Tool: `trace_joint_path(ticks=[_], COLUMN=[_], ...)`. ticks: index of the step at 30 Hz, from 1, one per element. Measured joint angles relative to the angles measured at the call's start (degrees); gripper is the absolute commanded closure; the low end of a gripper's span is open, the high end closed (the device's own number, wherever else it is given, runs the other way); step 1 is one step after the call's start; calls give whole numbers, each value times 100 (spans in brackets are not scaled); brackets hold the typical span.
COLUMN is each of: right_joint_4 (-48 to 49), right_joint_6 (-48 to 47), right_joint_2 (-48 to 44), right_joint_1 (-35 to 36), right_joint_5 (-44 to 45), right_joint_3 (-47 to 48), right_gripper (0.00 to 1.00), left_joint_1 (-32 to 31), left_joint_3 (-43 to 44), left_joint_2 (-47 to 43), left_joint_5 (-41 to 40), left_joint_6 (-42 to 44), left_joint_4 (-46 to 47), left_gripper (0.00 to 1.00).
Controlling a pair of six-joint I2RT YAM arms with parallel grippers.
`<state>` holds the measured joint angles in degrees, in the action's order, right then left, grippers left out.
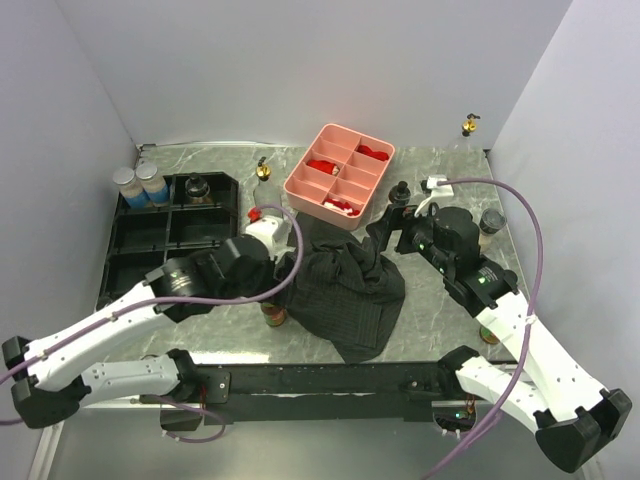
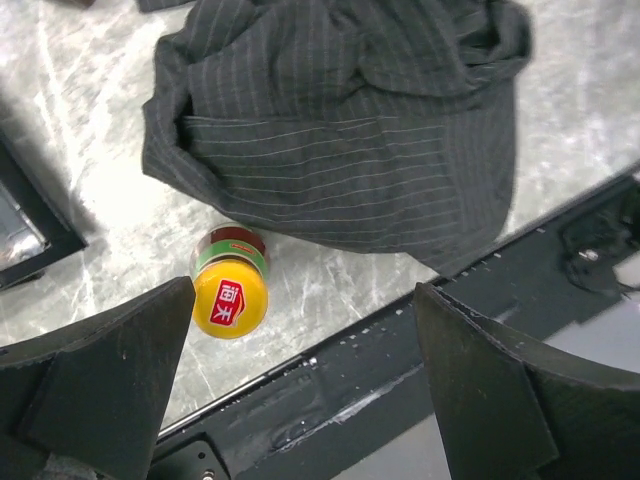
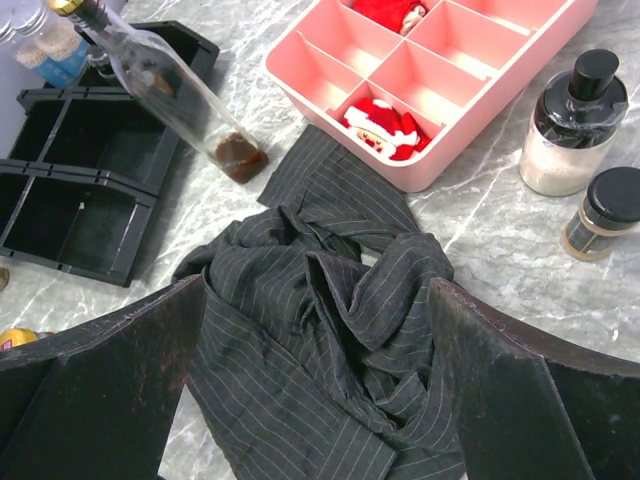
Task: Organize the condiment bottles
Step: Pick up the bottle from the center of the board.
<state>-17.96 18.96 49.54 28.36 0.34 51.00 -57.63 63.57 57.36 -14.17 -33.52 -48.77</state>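
Note:
A brown bottle with a yellow cap (image 2: 229,302) stands by the table's near edge, just beside my left gripper's left fingertip; it also shows in the top view (image 1: 273,315). My left gripper (image 2: 305,300) is open and empty above that edge. My right gripper (image 3: 318,290) is open and empty over a dark striped cloth (image 3: 320,300). A tall clear gold-capped bottle (image 3: 170,85) stands beside the black tray. A black-capped jar (image 3: 572,125) and a smaller one (image 3: 598,215) stand right of the pink tray. Two grey-capped jars (image 1: 138,184) and a black-capped jar (image 1: 197,187) sit in the black tray.
The black divided tray (image 1: 150,245) is at the left and the pink divided tray (image 1: 340,178) with red pieces at the back middle. The cloth (image 1: 345,290) covers the table's middle. Another gold-capped bottle (image 1: 466,127) stands at the back right corner. White walls surround the table.

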Motion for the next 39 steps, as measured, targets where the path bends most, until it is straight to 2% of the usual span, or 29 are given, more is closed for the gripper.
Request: trace_joint_path(ticks=[3, 8, 16, 19, 24, 28, 31, 33, 34, 36, 37, 38, 39], right_joint_4=[35, 48, 81, 81, 83, 83, 83, 87, 90, 98, 107, 118, 129], right_joint_6=[-2, -13, -20, -20, -20, -20, -22, -26, -37, -39, -42, -42, -42], right_joint_2=[-39, -63, -68, -68, -66, -66, -68, -76, -87, -122, -144, -166, -190], right_joint_1=[0, 0, 0, 0, 0, 0, 0, 0, 0, 0, 0, 0, 0], right_joint_5=[0, -2, -85, -94, -129, -157, -197, -238, -260, -293, -299, -299, -302], right_joint_3=[-31, -83, -83, -83, -83, -83, -83, -87, -87, -90, -90, -90, -90], right_gripper=[0, 0, 0, 0, 0, 0, 0, 0, 0, 0, 0, 0, 0], left_joint_1=[-221, -505, -619, -619, -623, -623, -623, -623, -623, -623, -625, -629, -634], left_joint_3=[4, 0, -313, -422, -584, -754, -826, -835, -835, -828, -807, -789, -758], left_joint_2=[175, 278, -227, -291, 127, 348, 350, 369, 396, 503, 546, 586, 621], left_joint_5=[-361, -1010, -1508, -1539, -1563, -1580, -1617, -1676, -1725, -1897, -1941, -1993, -2039], left_joint_6=[-216, -597, -767, -772, -911, -1102, -1163, -1231, -1270, -1331, -1394, -1440, -1504], left_joint_4=[-81, -195, -107, -22, 42, 70, 140, 160, 160, 98, 103, 94, 63], left_gripper=[8, 6, 7, 12, 26, 30, 37, 52, 64, 75, 87, 95, 99])
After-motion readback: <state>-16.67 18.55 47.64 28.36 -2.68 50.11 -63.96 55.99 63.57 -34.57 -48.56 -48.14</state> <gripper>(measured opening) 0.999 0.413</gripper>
